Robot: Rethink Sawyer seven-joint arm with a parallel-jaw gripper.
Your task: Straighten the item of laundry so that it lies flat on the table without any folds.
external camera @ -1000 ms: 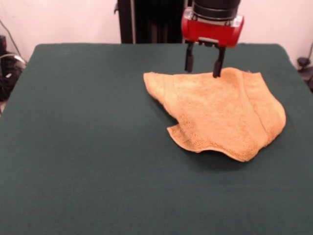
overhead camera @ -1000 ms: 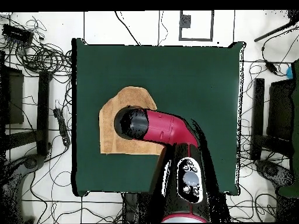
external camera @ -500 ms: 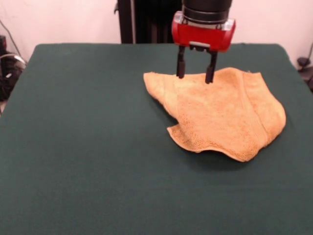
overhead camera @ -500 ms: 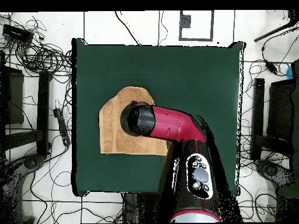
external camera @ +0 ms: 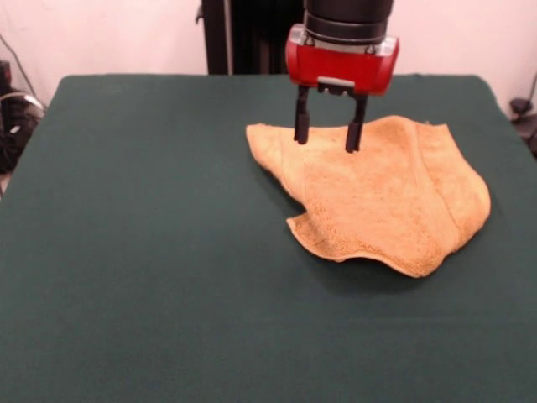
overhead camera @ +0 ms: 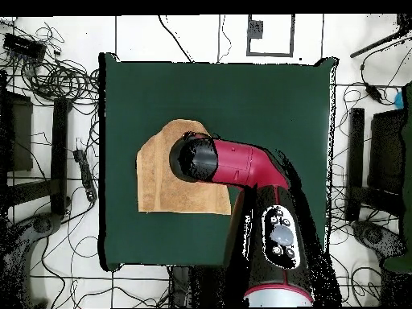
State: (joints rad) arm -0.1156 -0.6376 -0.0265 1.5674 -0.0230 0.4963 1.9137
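Gripper point(external camera: 326, 134) open, empty, tips over towel point(external camera: 377, 197) at 12 o'clock edge. Towel rumpled, corner folded under at 7 o'clock, on table point(external camera: 151, 252).

The mustard-orange terry-cloth towel point(external camera: 377, 197) looks rough and nubby; the dark green cloth-covered table point(external camera: 143, 252) is matt and smooth.
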